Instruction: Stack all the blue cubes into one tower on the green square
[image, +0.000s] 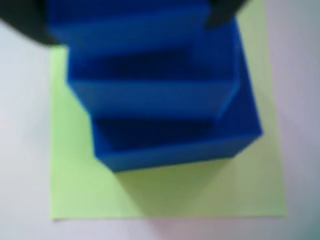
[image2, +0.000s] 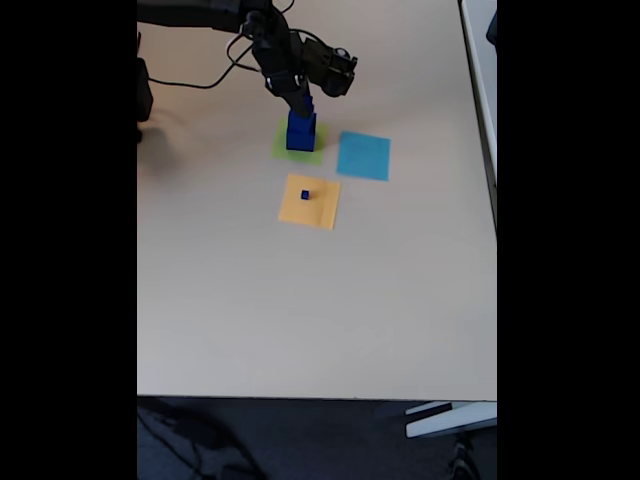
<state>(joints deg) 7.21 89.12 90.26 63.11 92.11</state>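
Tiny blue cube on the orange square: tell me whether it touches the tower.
Apart. In the fixed view the tiny blue cube sits alone on the orange square, with bare paper and table between it and the tower on the green square.

No readable text, label, brand, number or sign anywhere.

Pale beige table (image2: 300, 310), dark floor (image2: 300, 440)

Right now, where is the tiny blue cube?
In the fixed view, the tiny blue cube sits alone on the orange-yellow square, below the green square.
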